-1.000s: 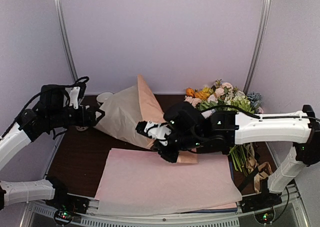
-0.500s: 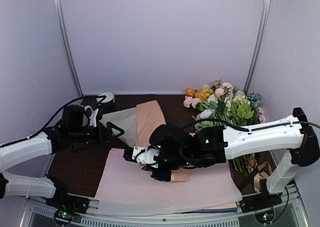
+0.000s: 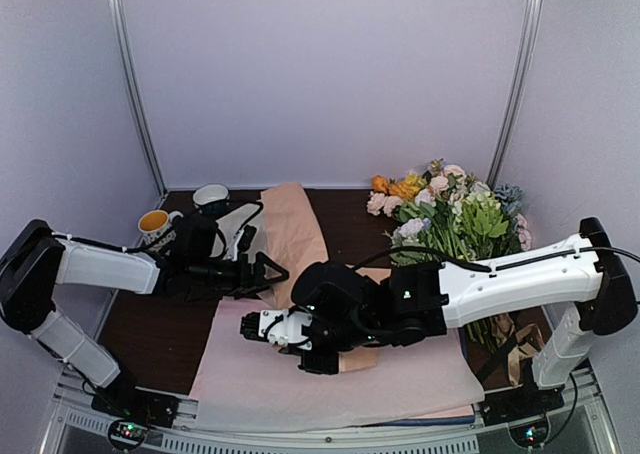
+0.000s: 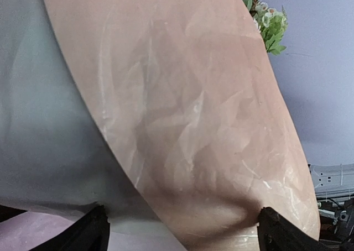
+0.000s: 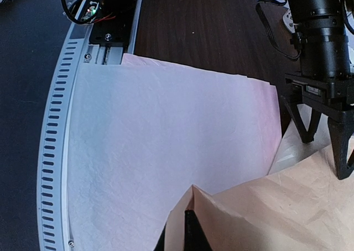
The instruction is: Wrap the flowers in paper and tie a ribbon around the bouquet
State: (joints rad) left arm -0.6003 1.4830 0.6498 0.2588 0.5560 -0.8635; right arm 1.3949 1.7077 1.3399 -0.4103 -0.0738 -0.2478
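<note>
The peach-tan paper (image 3: 296, 224) lies creased from the table's back toward the middle, and it fills the left wrist view (image 4: 193, 118). My right gripper (image 3: 264, 327) is shut on one folded corner of the paper (image 5: 232, 212), held over the pink sheets. My left gripper (image 3: 268, 273) is open, its fingertips (image 4: 91, 231) wide apart just above the paper with nothing between them. Flowers with white, pink and blue heads (image 3: 440, 214) lie at the back right, mixed with a larger bunch. A tan ribbon-like piece (image 3: 522, 346) lies at the right edge. The bouquet is in view.
A stack of pale pink sheets (image 3: 330, 374) covers the near table (image 5: 166, 113). Two mugs (image 3: 155, 222) (image 3: 210, 196) stand at the back left. Orange and yellow blooms (image 3: 400, 186) top the bunch. The right arm (image 3: 500, 284) spans the table's right half.
The paper stood raised at the back left and now lies flat. My left arm swung in and down over it. My right gripper drew the corner nearer and leftward over the pink sheets.
</note>
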